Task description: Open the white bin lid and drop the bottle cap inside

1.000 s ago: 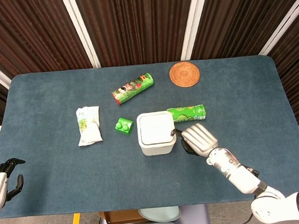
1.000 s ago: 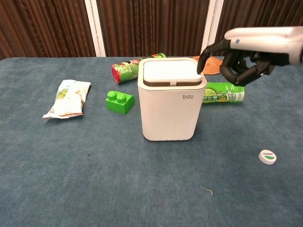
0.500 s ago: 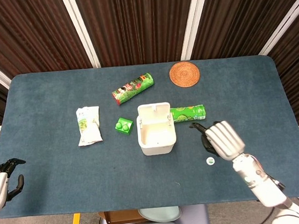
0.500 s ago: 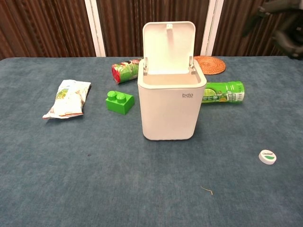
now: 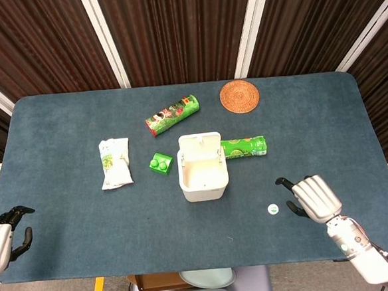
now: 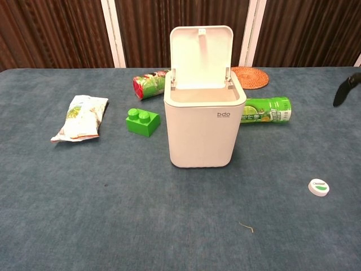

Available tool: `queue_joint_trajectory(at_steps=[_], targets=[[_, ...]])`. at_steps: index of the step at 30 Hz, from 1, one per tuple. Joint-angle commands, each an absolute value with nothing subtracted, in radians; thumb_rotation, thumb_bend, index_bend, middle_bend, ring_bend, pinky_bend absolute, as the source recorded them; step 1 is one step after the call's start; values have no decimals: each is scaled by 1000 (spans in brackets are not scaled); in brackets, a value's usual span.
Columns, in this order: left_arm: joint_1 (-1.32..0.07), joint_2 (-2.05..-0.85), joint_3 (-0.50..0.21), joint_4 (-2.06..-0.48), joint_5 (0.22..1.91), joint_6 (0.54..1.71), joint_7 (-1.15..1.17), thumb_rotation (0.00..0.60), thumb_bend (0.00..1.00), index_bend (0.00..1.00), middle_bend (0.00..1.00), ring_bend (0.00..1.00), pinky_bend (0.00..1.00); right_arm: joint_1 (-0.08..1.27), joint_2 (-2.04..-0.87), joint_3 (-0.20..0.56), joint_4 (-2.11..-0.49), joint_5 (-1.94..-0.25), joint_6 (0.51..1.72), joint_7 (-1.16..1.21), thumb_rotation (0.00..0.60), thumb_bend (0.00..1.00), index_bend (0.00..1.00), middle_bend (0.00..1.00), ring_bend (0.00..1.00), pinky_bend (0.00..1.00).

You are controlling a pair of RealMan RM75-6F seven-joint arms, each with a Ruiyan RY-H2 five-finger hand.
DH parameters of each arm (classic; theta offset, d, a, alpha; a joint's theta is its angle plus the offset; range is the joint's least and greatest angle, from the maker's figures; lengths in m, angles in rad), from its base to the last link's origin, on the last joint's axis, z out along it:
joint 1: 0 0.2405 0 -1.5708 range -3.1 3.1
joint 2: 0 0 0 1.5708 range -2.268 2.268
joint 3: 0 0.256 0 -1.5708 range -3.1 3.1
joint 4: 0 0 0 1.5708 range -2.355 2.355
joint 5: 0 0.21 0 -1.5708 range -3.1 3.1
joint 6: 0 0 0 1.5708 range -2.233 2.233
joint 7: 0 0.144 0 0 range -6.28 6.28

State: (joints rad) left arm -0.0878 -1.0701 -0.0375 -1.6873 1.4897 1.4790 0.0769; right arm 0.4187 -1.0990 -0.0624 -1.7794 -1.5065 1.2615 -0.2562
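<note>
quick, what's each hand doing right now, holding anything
Left hand: open, holds nothing, at the table's near left edge.
Right hand: open, holds nothing, beside the small white bottle cap, not touching it.

A blue-carpeted table (image 5: 59,128) is carrying a white bin (image 5: 203,178), bottle cap (image 5: 272,209), green brick (image 5: 161,164), snack bag (image 5: 114,162), two green cans (image 5: 172,115) (image 5: 243,147), and woven coaster (image 5: 239,96).

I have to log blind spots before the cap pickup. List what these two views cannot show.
- Inside of the white plastic bin: chest view, its front wall hides it; head view shows only pale interior.
- Right hand: chest view, cut off by the right edge, only a dark sliver.
- Left hand: head view, cut by the left edge; absent from chest view.
- Print on the small white bottle cap: too small in both.
</note>
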Motion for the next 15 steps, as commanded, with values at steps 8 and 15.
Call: queue_joint_trajectory(at_steps=[8, 15], targets=[[-89, -1070, -37, -1688, 1488, 1475, 81, 600, 546, 331, 286, 357, 473, 417, -1209, -82, -1591, -1529, 1162, -162, 600, 304, 516, 956, 949, 848], [-90, -1068, -39, -1689, 1475, 1469, 81, 600, 545, 339, 287, 357, 473, 437, -1282, -68, -1490, -1503, 1092, -159, 600, 307, 534, 956, 949, 849]])
